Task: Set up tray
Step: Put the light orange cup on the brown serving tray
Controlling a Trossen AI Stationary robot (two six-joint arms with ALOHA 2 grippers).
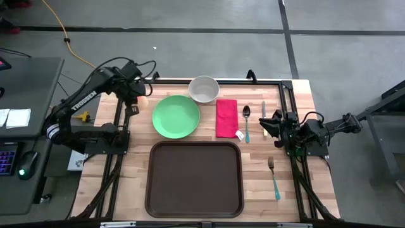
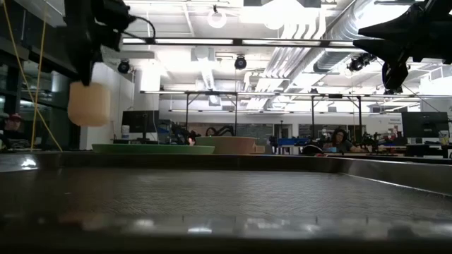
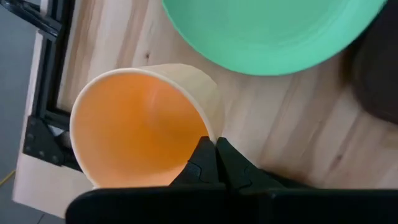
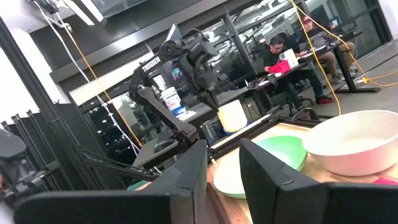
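A: We start from the tray. It lies flat on the near half of the table, between the two arms, and nothing rests in it yet, so we judge the setting-up has hardly begun.

B: Agreed. Just beyond its far rim we see the green plate, then the white bowl touching the plate's far right edge, then the red napkin, a spoon and a knife in a row. The fork lies apart, right of the tray. It reads to us like a staging line, everything laid out within reach.

A: And the left gripper?

B: It hangs above the far left corner of the table, left of the plate, with its fingers pinched shut on the rim of a pale paper cup. One finger sits inside the wall and one outside. In the low view the cup is clear of the table, hanging mouth up.

A: A rim pinch keeps the cup upright, we suppose, so it can be lowered onto the tray.

B: Likely. The right gripper waits over the right side, near the knife and spoon, its fingers parted a little with nothing between them.
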